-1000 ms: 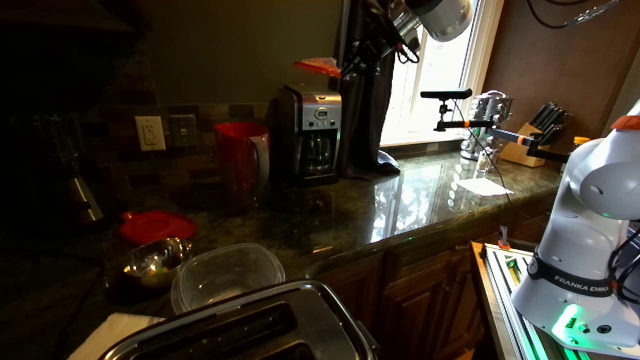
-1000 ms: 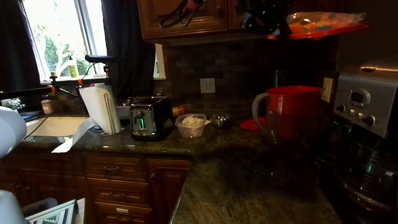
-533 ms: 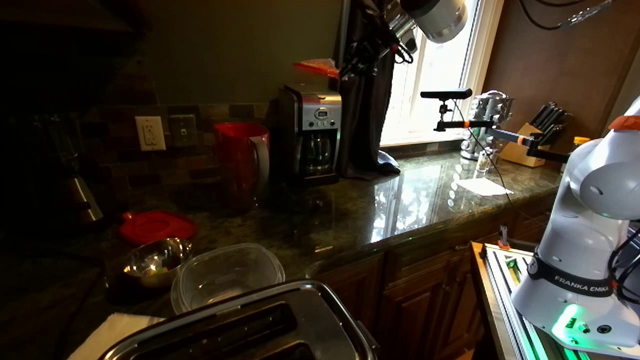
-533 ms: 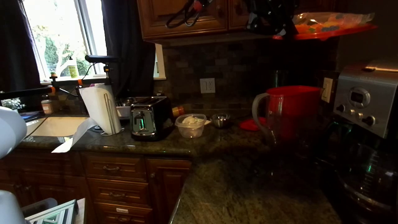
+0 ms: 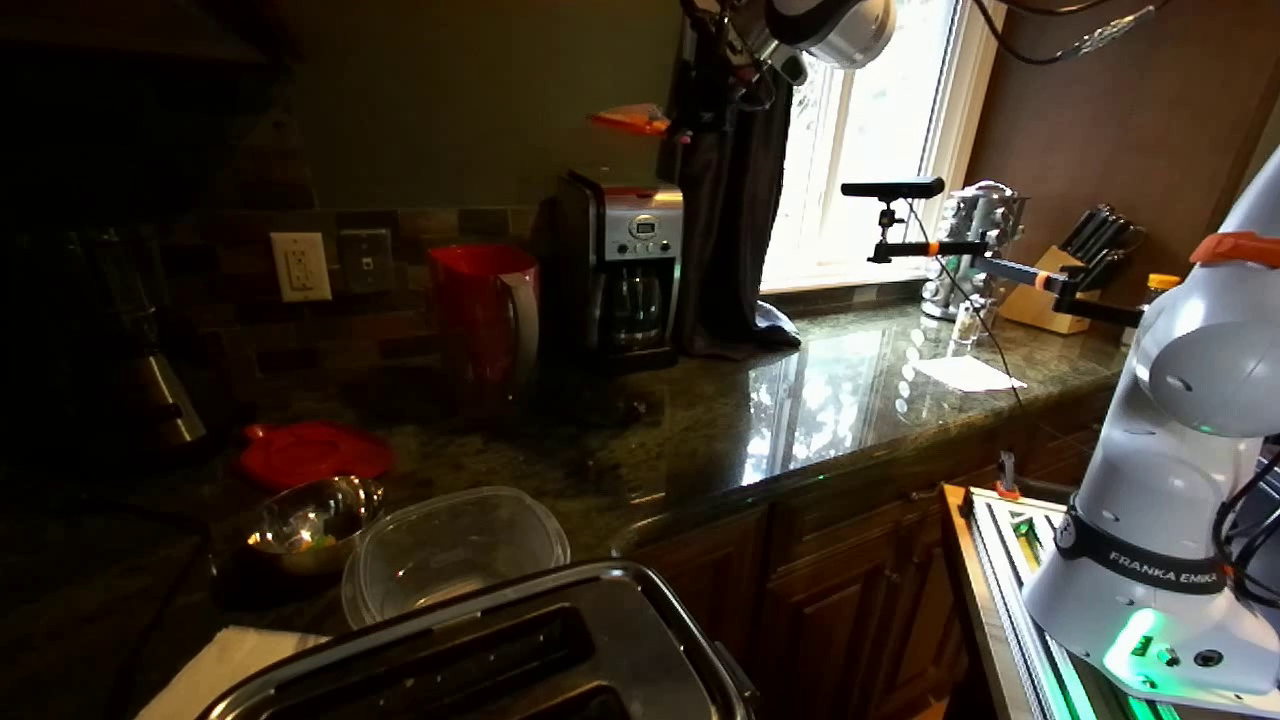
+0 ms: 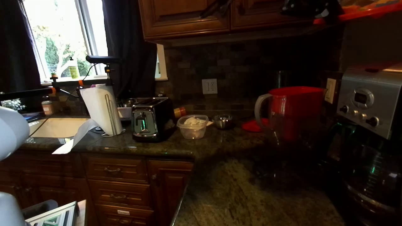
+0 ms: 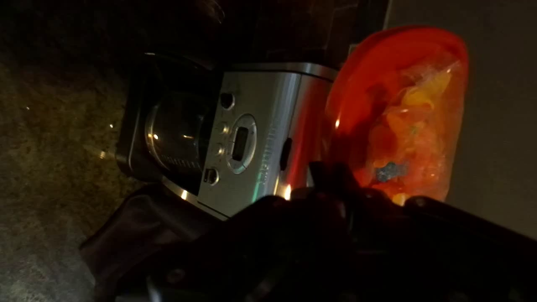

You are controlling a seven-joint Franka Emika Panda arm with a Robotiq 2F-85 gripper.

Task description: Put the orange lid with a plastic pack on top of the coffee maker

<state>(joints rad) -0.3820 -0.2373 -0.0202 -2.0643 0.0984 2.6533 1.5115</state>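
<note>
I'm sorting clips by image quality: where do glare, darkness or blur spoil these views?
In an exterior view, the window is blown out and glares off the countertop; in an exterior view, the coffee maker is dark towards its base; in the wrist view, the picture is dim and soft, the hand nearly black.

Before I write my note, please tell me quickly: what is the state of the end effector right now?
End effector: closed, holding the orange lid near its edge, the pack on top.

The orange lid is held tilted, above and apart from the upright, silver-fronted coffee maker. On the lid, a transparent, crinkled plastic pack with coloured contents is supported.
</note>
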